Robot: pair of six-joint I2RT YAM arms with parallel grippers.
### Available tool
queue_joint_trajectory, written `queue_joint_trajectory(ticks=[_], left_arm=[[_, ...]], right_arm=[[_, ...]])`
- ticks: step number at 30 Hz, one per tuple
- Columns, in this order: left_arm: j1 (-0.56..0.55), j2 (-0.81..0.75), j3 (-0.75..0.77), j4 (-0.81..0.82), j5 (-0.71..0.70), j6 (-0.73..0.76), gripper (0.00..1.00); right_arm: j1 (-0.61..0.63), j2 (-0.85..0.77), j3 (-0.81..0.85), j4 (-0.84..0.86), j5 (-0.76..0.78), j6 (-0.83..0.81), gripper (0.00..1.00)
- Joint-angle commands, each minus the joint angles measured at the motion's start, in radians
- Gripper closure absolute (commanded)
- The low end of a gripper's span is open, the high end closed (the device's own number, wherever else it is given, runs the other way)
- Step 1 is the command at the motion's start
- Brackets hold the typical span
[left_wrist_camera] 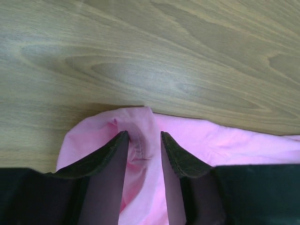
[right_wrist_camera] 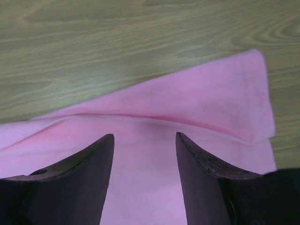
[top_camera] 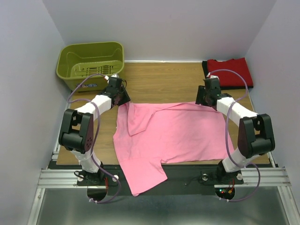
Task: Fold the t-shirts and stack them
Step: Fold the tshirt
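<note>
On the wooden surface (top_camera: pixel 159 82), the pink t-shirt (top_camera: pixel 178 136) lies spread, part of it hanging over the near edge. The green basket (top_camera: pixel 65 70) stands far left, and the red t-shirt (top_camera: pixel 229 71), already folded, lies far right. We judge the first fold to be starting. The left fingers (left_wrist_camera: pixel 110 154) stand apart astride a pucker at the far left corner; the right fingers (right_wrist_camera: pixel 89 159) stand apart over the far right corner. Next, both must close on cloth and lift together. We can read no writing anywhere.
</note>
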Motion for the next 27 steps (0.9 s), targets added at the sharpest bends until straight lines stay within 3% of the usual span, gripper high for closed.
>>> queue_joint_trajectory(ticks=[1, 9, 15, 25, 26, 27], left_arm=[[0.004, -0.009, 0.029, -0.018, -0.049, 0.016, 0.64], [0.008, -0.055, -0.021, -0.001, -0.06, 0.029, 1.0], [0.029, -0.183, -0.09, 0.004, -0.081, 0.049, 1.0], [0.046, -0.179, -0.141, 0.039, -0.029, 0.026, 1.0], [0.046, -0.172, -0.136, 0.042, 0.0, 0.022, 0.94], [0.046, -0.167, -0.12, 0.048, 0.008, 0.019, 0.71]], right_arm=[[-0.078, 0.021, 0.021, 0.045, 0.022, 0.055, 0.39], [-0.194, 0.099, 0.013, 0.089, -0.04, 0.11, 0.4], [-0.287, 0.168, -0.016, 0.103, -0.093, 0.163, 0.4], [-0.313, 0.182, -0.042, 0.114, -0.127, 0.172, 0.4], [-0.316, 0.184, -0.043, 0.115, -0.135, 0.172, 0.4], [-0.315, 0.185, -0.043, 0.117, -0.136, 0.172, 0.4]])
